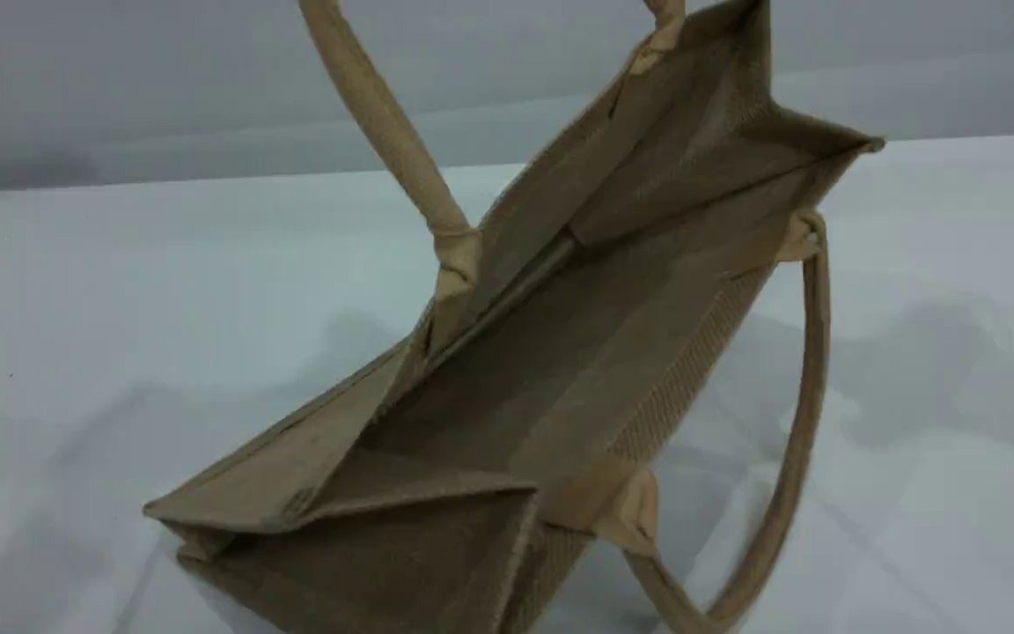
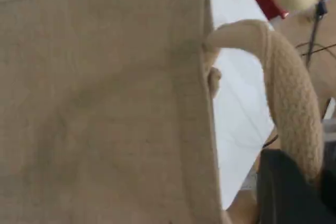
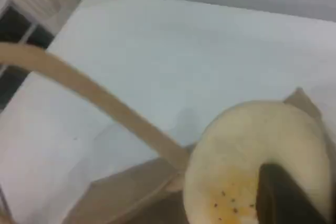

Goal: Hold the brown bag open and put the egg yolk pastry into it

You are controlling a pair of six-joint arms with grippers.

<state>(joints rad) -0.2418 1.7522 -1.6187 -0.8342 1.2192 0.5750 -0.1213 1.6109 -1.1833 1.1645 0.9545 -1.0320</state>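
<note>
Your left pincer (image 2: 294,192) is clamped on the bag's rope handle (image 2: 294,103), lifting the brown bag (image 1: 507,370) so its mouth gapes mid-worktop (image 1: 120,291). Your right pincer (image 3: 283,198) is closed on the egg yolk pastry (image 3: 247,166), a pale round puck with orange patches, poised above the opening.
</note>
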